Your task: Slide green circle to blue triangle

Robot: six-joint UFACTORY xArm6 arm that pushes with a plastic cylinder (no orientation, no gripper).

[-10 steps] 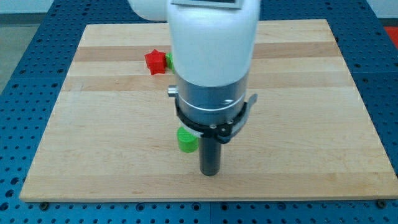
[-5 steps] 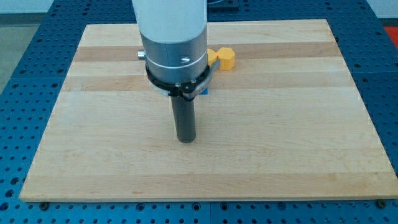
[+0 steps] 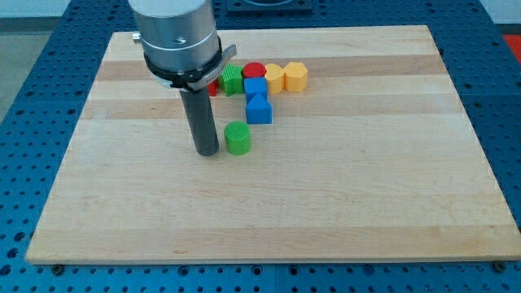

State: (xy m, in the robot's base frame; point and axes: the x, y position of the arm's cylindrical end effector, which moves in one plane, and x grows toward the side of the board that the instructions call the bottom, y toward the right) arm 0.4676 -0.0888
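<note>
The green circle (image 3: 238, 138) lies on the wooden board (image 3: 342, 179), left of the view's middle. The blue triangle (image 3: 258, 109) sits just up and to the right of it, a small gap apart. My tip (image 3: 207, 150) rests on the board close against the green circle's left side. The arm's body hides part of the blocks at the view's top left.
A cluster of blocks lies above the blue triangle: a blue block (image 3: 255, 87), a green block (image 3: 233, 79), a red circle (image 3: 255, 70), two yellow blocks (image 3: 276, 78) (image 3: 295, 76), and a red block (image 3: 213, 85) mostly hidden behind the rod.
The arm has moved to the view's left and up. The green circle has shifted up toward the blue triangle, and the block cluster has come out from behind the arm.
</note>
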